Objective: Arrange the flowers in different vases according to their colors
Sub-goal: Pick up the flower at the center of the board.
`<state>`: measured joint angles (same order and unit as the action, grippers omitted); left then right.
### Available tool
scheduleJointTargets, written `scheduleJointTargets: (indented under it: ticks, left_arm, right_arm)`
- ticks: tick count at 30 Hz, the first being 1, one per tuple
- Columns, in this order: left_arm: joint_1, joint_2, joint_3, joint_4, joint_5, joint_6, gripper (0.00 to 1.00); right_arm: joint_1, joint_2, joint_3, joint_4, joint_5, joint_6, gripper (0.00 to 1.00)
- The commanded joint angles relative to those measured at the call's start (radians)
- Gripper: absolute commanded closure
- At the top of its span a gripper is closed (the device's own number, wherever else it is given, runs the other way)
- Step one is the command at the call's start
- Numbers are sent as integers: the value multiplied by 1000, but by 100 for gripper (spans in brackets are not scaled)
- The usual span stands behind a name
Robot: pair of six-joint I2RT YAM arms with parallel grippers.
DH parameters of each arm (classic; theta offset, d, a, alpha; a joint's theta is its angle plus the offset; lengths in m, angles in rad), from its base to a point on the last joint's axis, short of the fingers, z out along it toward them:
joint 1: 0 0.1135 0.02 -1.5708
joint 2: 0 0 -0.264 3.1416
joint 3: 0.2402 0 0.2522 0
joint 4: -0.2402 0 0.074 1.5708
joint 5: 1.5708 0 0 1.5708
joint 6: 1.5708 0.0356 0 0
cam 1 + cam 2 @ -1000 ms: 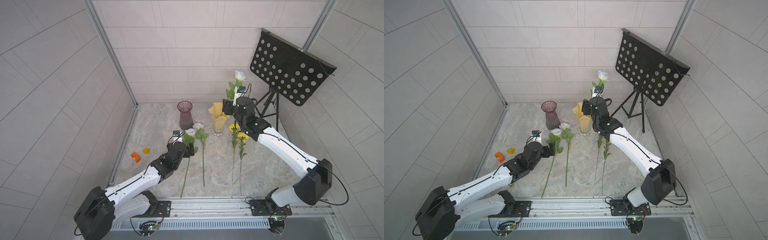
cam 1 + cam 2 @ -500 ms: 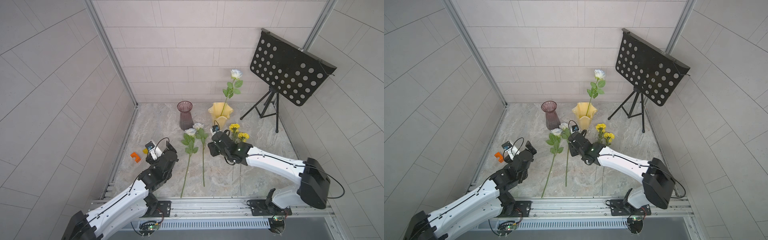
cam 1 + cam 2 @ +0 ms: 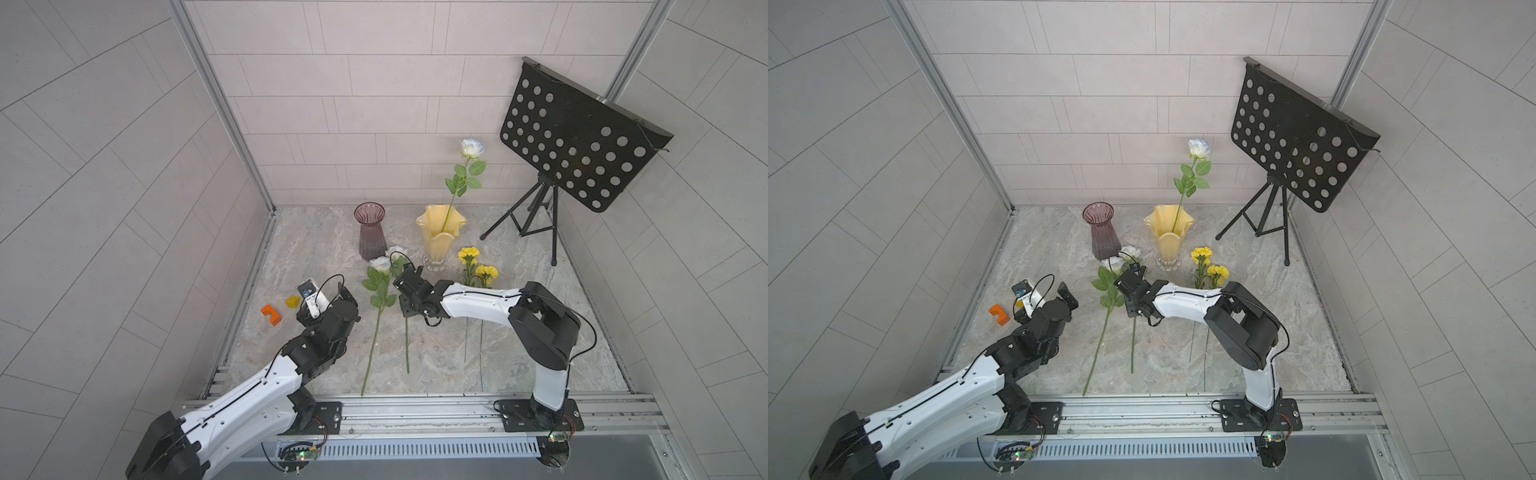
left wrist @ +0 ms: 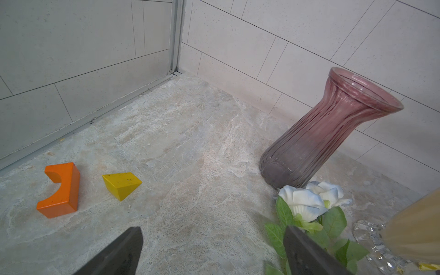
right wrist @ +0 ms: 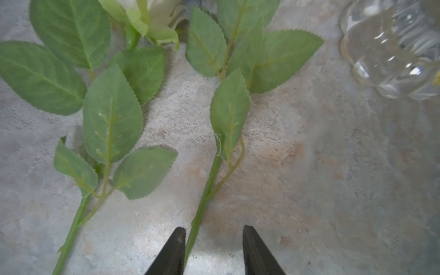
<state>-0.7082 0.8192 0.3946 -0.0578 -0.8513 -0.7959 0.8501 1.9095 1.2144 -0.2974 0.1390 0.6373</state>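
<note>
My right gripper (image 5: 212, 230): black tapered jaws spread, straddling the ridged green stem of a white fabric rose (image 5: 209, 181) lying flat on the marbled stone table (image 5: 309, 190); bloom cut off, serrated leaves blurred. My left gripper (image 4: 213, 228): spread wide.

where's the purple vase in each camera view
top view: purple vase stands at the back, left of the yellow vase
top view: purple vase likewise left of the yellow vase
left wrist: purple vase just beyond the two rose heads
right wrist: not in it
shared landmark: the yellow vase's clear base, in all four views
</note>
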Motion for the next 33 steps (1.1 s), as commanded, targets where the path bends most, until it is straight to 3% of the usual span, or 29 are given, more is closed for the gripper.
scheduleJointTargets:
  ticks: [1,4,7,10,14,21,33]
  left_arm:
    - [0,-19,12,8,0,11,0]
    - [1,-25,10,12,6,20,0]
    - [1,-24,6,13,-3,15,0]
    - [1,-19,9,18,8,17,0]
    - [1,-4,7,57,57,48,0]
    - [0,64,40,156,299,203,0]
    - [1,84,39,176,319,205,0]
  right_arm:
    - [1,43,37,-23,32,24,55]
    - [1,95,69,-49,46,14,55]
    - [1,117,80,-91,63,3,69]
    - [0,93,38,-106,102,-7,74]
    - [-12,64,2,-105,111,-10,74]
    - [-21,103,23,-109,84,-18,74]
    - [-61,166,7,-67,32,9,80]
